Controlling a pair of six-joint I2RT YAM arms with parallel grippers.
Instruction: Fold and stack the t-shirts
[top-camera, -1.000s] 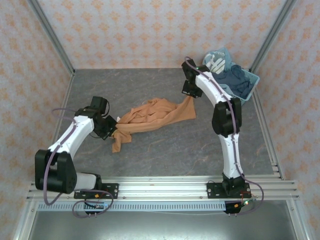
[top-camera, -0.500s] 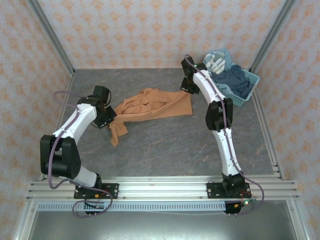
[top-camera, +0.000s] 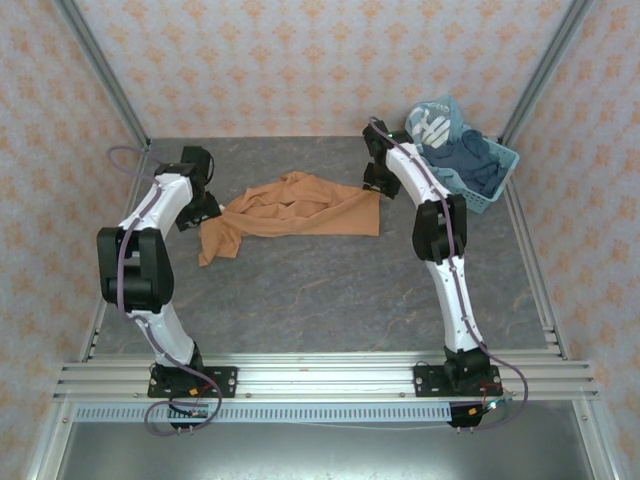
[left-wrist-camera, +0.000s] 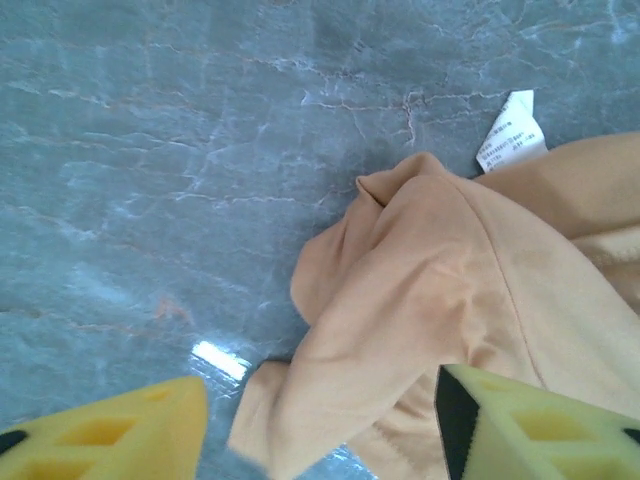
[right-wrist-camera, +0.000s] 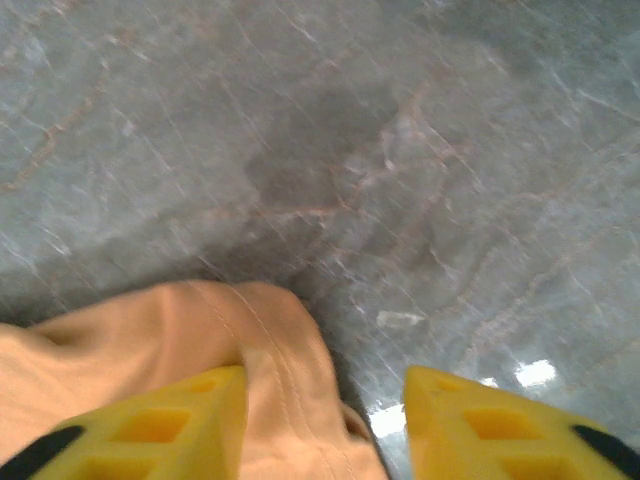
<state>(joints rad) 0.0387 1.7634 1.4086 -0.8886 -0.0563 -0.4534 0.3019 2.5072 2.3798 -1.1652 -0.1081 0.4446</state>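
Left gripper (left-wrist-camera: 320, 435): jaws apart, bunched t-shirt (left-wrist-camera: 430, 300) lying loose between them. Right gripper (right-wrist-camera: 322, 400): jaws apart, hem between them on table (right-wrist-camera: 400, 150).

**Shirt stretched between 2 arms, basket in far right corner**

The t-shirt (top-camera: 292, 210) lies crumpled on the table (top-camera: 330, 290), in its far half, stretched left to right between the 2 arms. The left gripper (top-camera: 203, 210) sits at the shirt's left end, where a flap hangs toward the near side. Its fingers (left-wrist-camera: 530, 430) stand apart with cloth lying between them. The right gripper (top-camera: 378, 184) sits at the shirt's far right corner, jaws parted over the hem. Behind and right of that arm, in the table's far right corner, stands the basket (top-camera: 508, 163) with other clothes (top-camera: 465, 160) in it.
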